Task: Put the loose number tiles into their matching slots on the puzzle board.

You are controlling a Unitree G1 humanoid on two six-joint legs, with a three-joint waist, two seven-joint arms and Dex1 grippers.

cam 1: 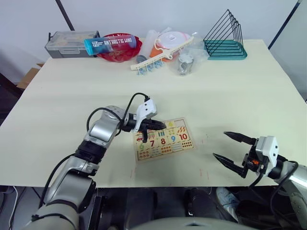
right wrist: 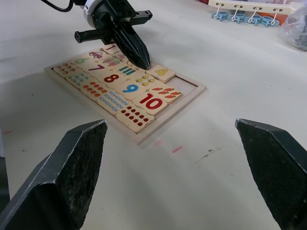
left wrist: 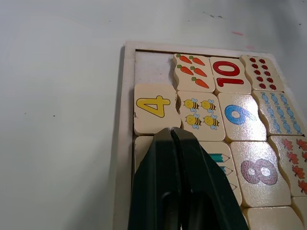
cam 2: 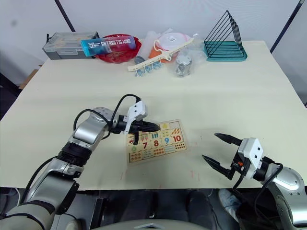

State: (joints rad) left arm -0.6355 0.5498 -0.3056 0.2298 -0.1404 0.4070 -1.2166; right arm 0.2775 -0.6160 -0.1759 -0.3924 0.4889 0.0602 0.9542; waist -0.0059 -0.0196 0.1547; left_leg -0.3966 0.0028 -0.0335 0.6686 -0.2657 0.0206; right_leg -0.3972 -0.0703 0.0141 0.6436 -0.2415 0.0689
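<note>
The puzzle board (left wrist: 123, 120) lies flat on the table near the front, about midway between left and right. My left gripper (left wrist: 171, 130) is shut with nothing in it. Its tips rest against the edge of the yellow 4 tile (left wrist: 153, 108), which sits in the board's top row. Beside that tile, at the end of the row, one slot (left wrist: 152, 67) is an empty recess. The tiles 7, 8, 9 and 10 sit two rows below. The rest of the top row is hidden by the gripper. My right gripper (cam 1: 219, 143) hovers open and empty near the table's front right edge, well apart from the board.
Clutter lines the far edge: a grey plastic box (cam 1: 72, 43), a red bowl (cam 1: 117, 52) with a blue bottle (cam 1: 112, 44) across it, plastic bags (cam 1: 180, 60), a white clip rack (cam 1: 153, 62) and a black wire rack (cam 1: 225, 38).
</note>
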